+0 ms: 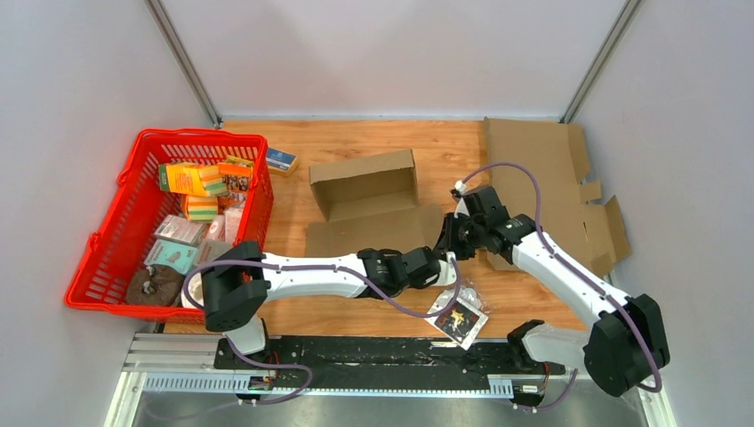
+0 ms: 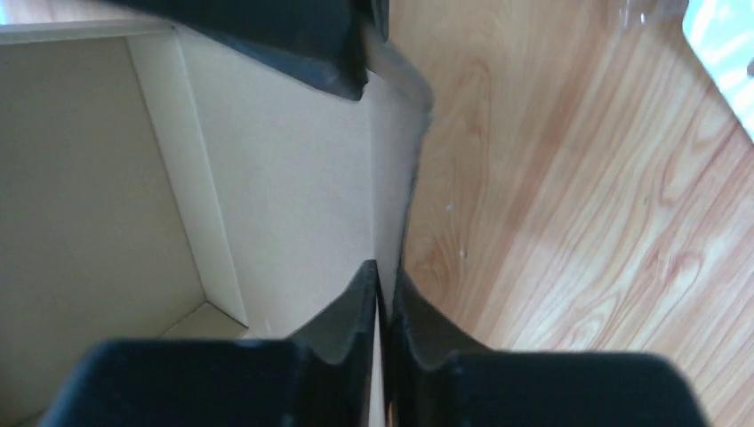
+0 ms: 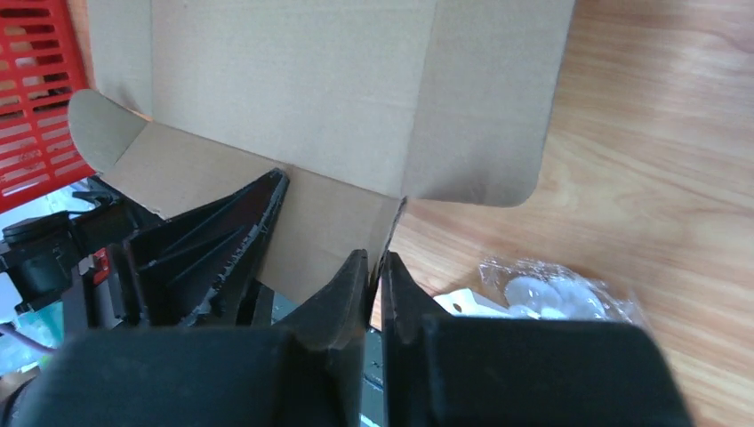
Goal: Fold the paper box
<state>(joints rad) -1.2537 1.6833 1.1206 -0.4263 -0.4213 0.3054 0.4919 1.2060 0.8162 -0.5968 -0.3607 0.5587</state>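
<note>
Both left fingers (image 2: 351, 325) and right fingers (image 3: 342, 298) clench the paper box (image 1: 364, 187) flap edge.

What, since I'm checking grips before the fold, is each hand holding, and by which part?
The paper box: the right hand and the left hand each pinch a flap edge at its near right corner.
</note>
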